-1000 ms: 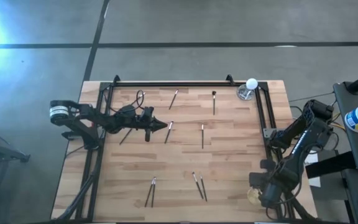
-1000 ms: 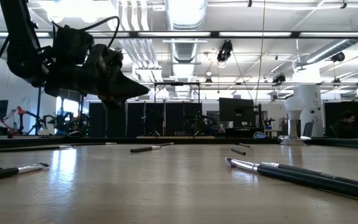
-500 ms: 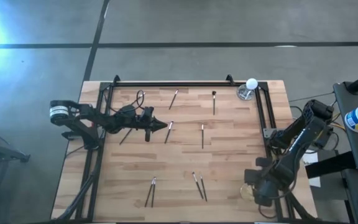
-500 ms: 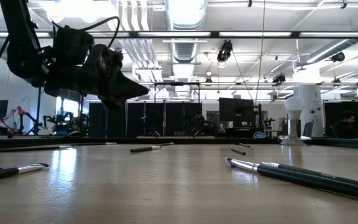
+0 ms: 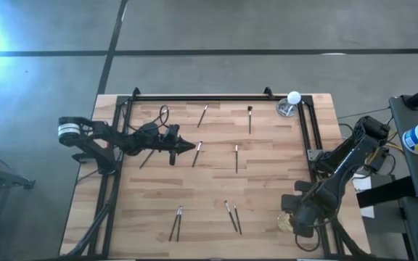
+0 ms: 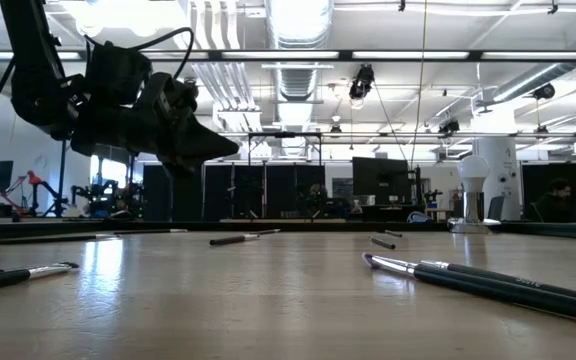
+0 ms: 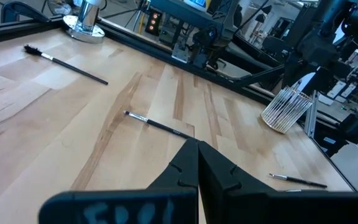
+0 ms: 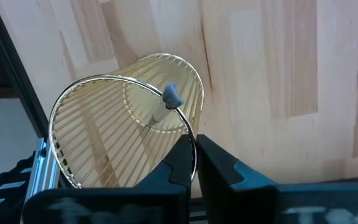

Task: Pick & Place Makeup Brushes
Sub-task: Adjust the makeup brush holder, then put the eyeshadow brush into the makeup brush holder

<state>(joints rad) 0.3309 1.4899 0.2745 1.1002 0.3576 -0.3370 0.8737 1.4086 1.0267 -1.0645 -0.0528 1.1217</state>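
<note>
Seen from above, the wooden desk [image 5: 216, 174] carries scattered makeup brushes [image 5: 236, 158]: some near the far edge, two near the middle, and two pairs near the front edge. The left claw [image 5: 192, 147] sits over the left half of the desk with its fingers pressed together and nothing between them, its tip just beside a brush lying near the middle. The right claw [image 5: 290, 217] is at the front right corner, closed on the rim of a pale wire basket [image 5: 285, 222]. A small metal stand with a white ball [image 5: 290, 103] sits at the far right corner.

From desk height, the left claw [image 6: 230, 146] hangs above the surface, shut and empty. Brushes [image 6: 488, 281] lie flat across the desk, the nearest ones at the right.

The left wrist camera shows its claw [image 7: 197, 146] closed to a point above the wood, with a thin brush [image 7: 157, 124] lying just beyond the tip and a wire basket [image 7: 286, 109] farther off.

The right wrist camera shows its claw [image 8: 196, 144] pinching the rim of the wire basket [image 8: 114, 134], which is upright.
</note>
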